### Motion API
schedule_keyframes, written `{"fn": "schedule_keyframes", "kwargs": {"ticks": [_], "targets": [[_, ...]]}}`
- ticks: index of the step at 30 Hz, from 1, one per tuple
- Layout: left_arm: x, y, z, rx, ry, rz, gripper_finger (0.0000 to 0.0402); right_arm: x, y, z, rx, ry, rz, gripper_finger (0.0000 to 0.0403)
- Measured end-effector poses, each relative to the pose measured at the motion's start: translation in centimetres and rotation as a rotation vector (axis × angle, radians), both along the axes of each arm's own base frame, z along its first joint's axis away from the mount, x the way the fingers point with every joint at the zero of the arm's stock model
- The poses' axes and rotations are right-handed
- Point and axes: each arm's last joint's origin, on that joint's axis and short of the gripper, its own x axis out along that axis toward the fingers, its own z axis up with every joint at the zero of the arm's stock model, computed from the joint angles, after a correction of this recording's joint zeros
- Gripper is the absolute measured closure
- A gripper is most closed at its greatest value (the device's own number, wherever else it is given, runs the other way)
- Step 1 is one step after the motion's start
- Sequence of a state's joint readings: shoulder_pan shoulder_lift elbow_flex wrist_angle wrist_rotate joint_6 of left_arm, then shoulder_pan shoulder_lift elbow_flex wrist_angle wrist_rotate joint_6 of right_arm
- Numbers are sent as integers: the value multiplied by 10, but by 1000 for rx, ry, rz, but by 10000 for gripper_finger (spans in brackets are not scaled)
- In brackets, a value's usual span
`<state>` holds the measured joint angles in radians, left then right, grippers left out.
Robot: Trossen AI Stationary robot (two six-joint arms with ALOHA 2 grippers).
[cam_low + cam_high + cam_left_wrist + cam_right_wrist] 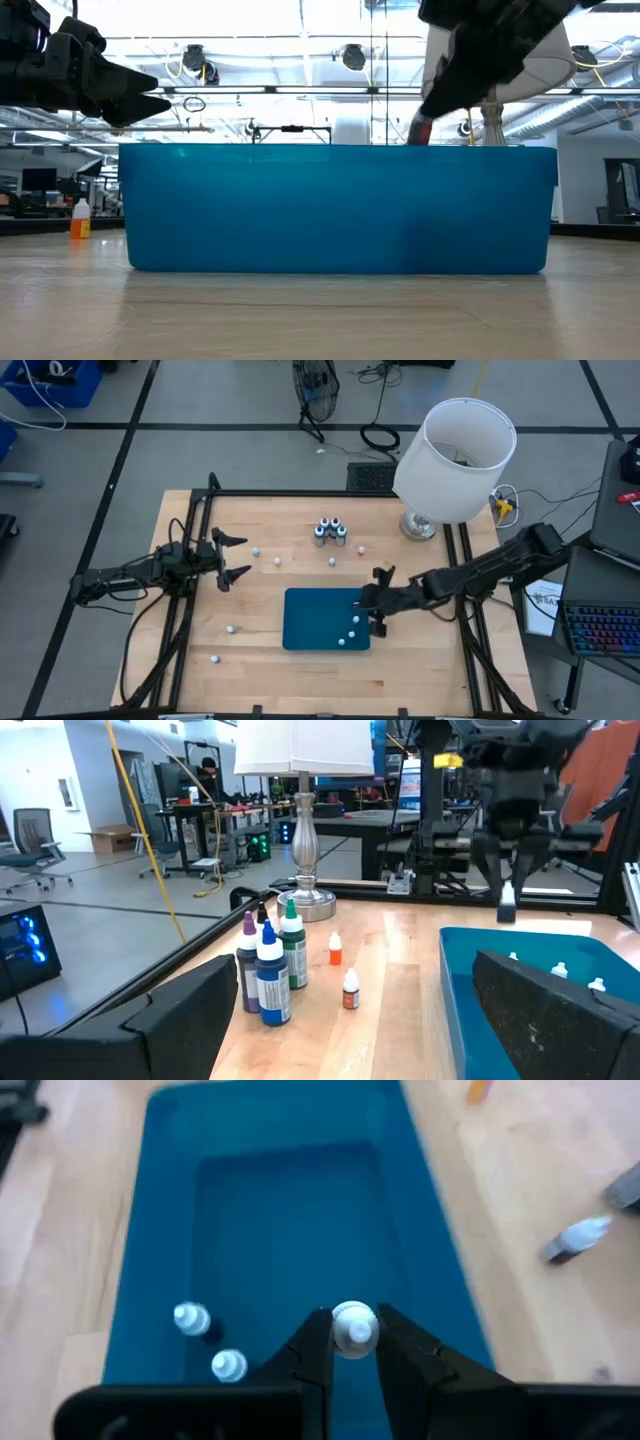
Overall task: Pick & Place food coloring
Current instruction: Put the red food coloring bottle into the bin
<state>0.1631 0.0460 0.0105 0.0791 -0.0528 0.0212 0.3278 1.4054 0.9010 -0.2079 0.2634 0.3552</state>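
Food coloring bottle (353,1327), white cap up, is pinched between the right gripper's (353,1342) fingers, held over the teal tray's (310,618) right edge. Three more small bottles (190,1319) (229,1366) lie inside the tray near that edge. Others are scattered on the bench (270,660): two near the front-left corner (213,658), four further back (231,628). Four larger bottles (330,531) cluster by the rear edge, beside a lamp (455,458). Left gripper (236,556) hovers at the left side, fingers spread, holding nothing.
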Motion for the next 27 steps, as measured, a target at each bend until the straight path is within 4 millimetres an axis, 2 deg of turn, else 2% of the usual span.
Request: {"fn": "schedule_keyframes", "kwargs": {"ticks": [3,9,14,22,24,27], "targets": [[0,0,0,0,0,0,2,13,3,-10,-1,56,10,360],[0,0,0,0,-1,0,2,47,11,-18,-16,113,95,360],[0,0,0,0,-1,0,2,70,8,-30,-51,210,108,360],[0,0,0,0,0,0,2,79,-6,-57,0,325,95,361],[0,0,0,0,-1,0,2,79,-7,-57,1,325,91,358],[0,0,0,0,-1,0,2,79,-7,-55,4,319,88,334]]}}
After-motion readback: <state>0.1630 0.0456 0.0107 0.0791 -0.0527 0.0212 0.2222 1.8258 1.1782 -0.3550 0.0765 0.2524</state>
